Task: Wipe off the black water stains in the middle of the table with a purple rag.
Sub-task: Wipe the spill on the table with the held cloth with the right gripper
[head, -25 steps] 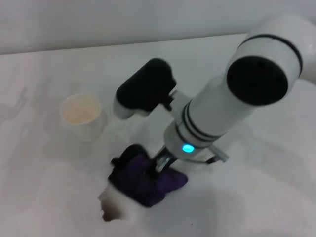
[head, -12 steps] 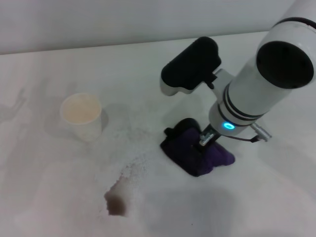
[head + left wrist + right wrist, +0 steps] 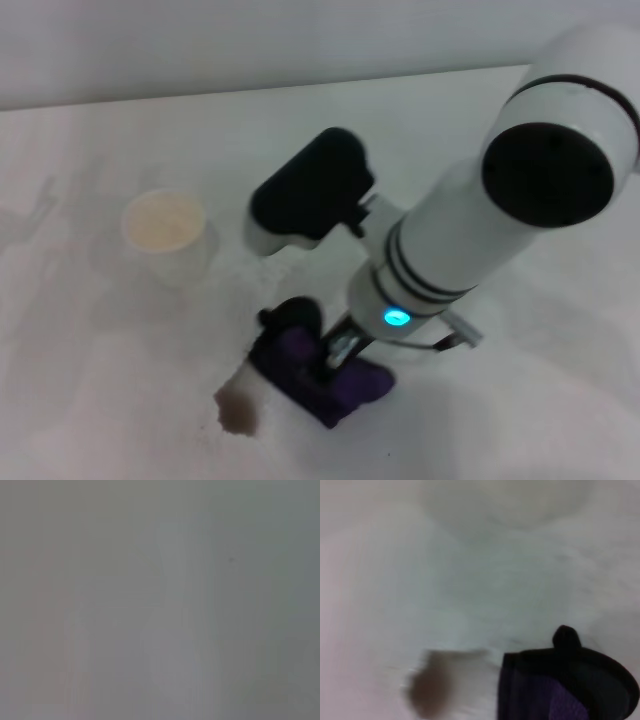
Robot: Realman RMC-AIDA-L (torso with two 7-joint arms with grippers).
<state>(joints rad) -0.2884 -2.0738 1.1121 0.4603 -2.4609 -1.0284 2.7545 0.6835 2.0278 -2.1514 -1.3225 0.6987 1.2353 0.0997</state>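
A small white paper cup stands upright on the bench's left side, mouth open, with a pale cream inside; grey wall behind.

Obscured and indeterminate items at time of inspection

In the head view the right gripper was partly covered by its own arm, but its fingers could be seen gripping the purple rag. The brown stain, at about eight o'clock from the rag, sat near the bottom edge; its outline was soft. In the right wrist view the rag was cut off by the bottom edge, and the stain was smeared by blur. The left wrist view showed only a featureless grey field; nothing in it could be identified, and the left gripper appeared in no view.
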